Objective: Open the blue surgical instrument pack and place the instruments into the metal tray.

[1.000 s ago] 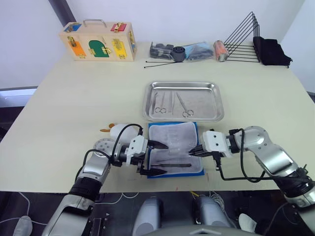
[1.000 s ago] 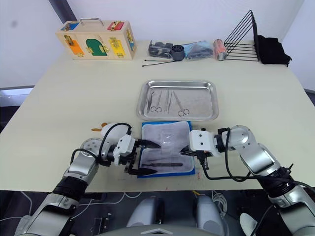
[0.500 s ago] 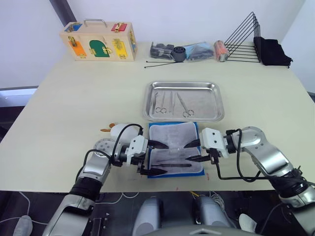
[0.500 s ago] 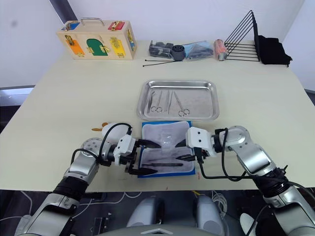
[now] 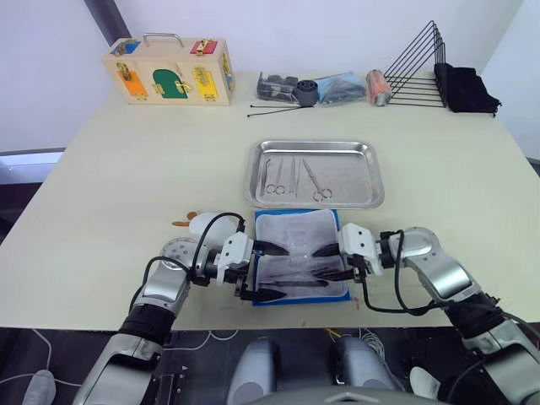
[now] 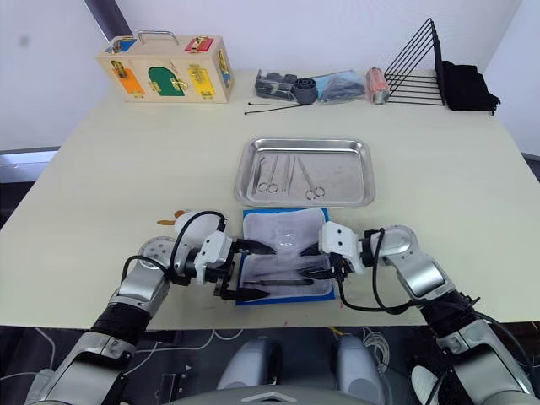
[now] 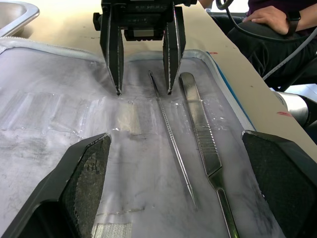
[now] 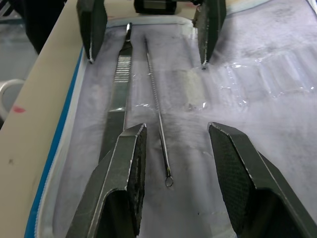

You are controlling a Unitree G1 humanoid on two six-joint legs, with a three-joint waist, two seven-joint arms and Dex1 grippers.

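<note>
The blue surgical instrument pack (image 5: 295,228) lies opened near the table's front edge, clear whitish inner side up. Two instruments rest on it along its near edge: a thin wire probe (image 7: 171,136) and a flat silvery handle (image 7: 200,141). My left gripper (image 5: 268,270) is open at the pack's left end. From the right end my right gripper (image 5: 327,261) faces it, also open, and the probe (image 8: 158,114) runs between its fingertips. Behind the pack sits the metal tray (image 5: 314,145) holding scissors and other instruments (image 5: 291,177).
A white oval pad (image 5: 207,226) lies left of the pack. Along the back edge stand a wooden lock box (image 5: 169,72), dark clutter (image 5: 321,89), long black rods (image 5: 274,110), a black wire rack (image 5: 418,67) and black cloth (image 5: 464,84). A person (image 7: 277,20) sits by the table's near edge.
My right gripper opened and slid left over the pack until its fingers straddle the thin probe. The left gripper stayed where it was.
</note>
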